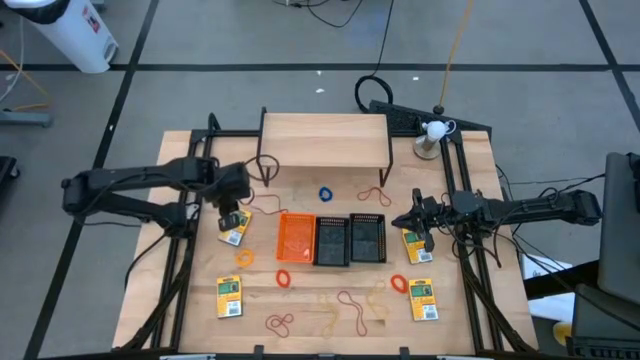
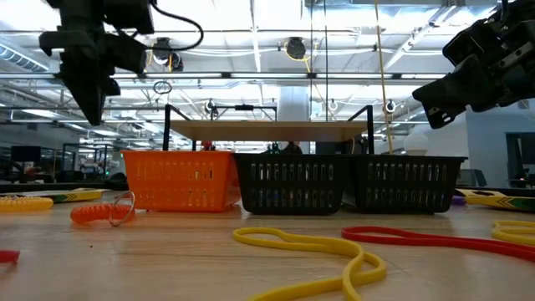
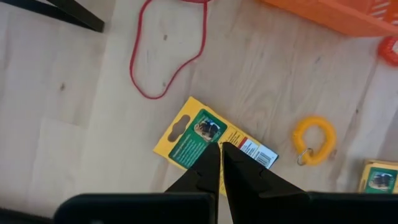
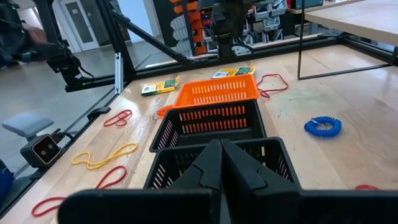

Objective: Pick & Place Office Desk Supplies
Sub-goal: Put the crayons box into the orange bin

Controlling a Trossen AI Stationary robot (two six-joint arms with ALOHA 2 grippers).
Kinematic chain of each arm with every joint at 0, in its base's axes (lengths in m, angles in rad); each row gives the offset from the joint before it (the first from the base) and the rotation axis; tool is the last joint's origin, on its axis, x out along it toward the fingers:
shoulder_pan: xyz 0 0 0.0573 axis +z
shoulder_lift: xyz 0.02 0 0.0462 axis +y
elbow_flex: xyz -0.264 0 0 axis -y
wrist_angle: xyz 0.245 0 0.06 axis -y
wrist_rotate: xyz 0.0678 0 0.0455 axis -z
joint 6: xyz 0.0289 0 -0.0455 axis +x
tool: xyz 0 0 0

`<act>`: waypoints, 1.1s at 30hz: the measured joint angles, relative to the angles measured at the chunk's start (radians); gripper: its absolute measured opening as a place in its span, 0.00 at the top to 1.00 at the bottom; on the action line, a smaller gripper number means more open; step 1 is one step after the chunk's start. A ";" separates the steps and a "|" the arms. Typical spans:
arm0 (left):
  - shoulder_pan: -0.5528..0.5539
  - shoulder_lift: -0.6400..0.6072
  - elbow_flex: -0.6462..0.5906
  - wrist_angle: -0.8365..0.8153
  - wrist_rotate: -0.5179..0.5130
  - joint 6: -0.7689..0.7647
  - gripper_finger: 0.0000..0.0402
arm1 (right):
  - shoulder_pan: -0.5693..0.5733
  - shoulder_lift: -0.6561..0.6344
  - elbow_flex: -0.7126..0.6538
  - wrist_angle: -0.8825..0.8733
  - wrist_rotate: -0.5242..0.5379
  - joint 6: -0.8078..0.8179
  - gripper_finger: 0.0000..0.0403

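overhead camera looks straight down; low one sits level at tabletop; wrist cameras look close past their fingers. all show the orange mesh bin (image 1: 296,238).

Obstacles: three mesh bins in a touching row at frame centre, orange bin (image 1: 296,238), black bins (image 1: 332,240) and (image 1: 367,238); wooden shelf (image 1: 324,139) across upper centre. Open passage: bare wood between shelf and bins, holding only a blue coil (image 1: 326,193) and red rubber-band loops. Lower table: flat rubber-band loops (image 1: 345,302), low packs (image 1: 229,296).

Bright, even ceiling light (faint shadows), near foreground blurred
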 joint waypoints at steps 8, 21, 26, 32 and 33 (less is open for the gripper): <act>0.077 0.076 0.000 -0.008 0.057 0.058 0.95 | 0.000 0.000 0.000 -0.006 0.000 0.002 1.00; 0.086 0.104 0.000 -0.042 -0.081 0.023 0.95 | 0.000 0.000 0.000 -0.006 0.000 0.003 1.00; 0.082 0.104 0.000 -0.045 -0.150 0.031 0.95 | 0.000 0.000 0.000 -0.006 0.000 0.001 1.00; 0.082 0.104 0.000 -0.046 -0.149 0.029 0.95 | 0.000 0.000 0.000 -0.006 0.000 0.000 1.00; 0.082 0.104 0.000 -0.044 -0.149 0.022 0.95 | 0.000 0.000 0.000 -0.006 0.000 0.000 1.00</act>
